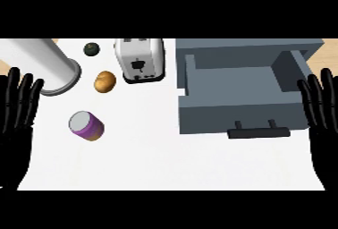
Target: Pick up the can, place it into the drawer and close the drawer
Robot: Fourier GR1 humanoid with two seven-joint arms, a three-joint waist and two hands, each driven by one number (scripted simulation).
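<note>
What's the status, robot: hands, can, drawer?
Left hand and right hand open, resting at edges. Purple can standing on counter, untouched. Drawer open, empty; path clear.

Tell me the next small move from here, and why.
Probably reach the left hand toward the purple can. Both hands are open at the view's edges, holding nothing; the can stands on the counter nearer the left hand, and the grey drawer already stands open. The right hand can wait.

Each robot hand, left (16,105) and right (321,105), is glossy black with long slender fingers.
</note>
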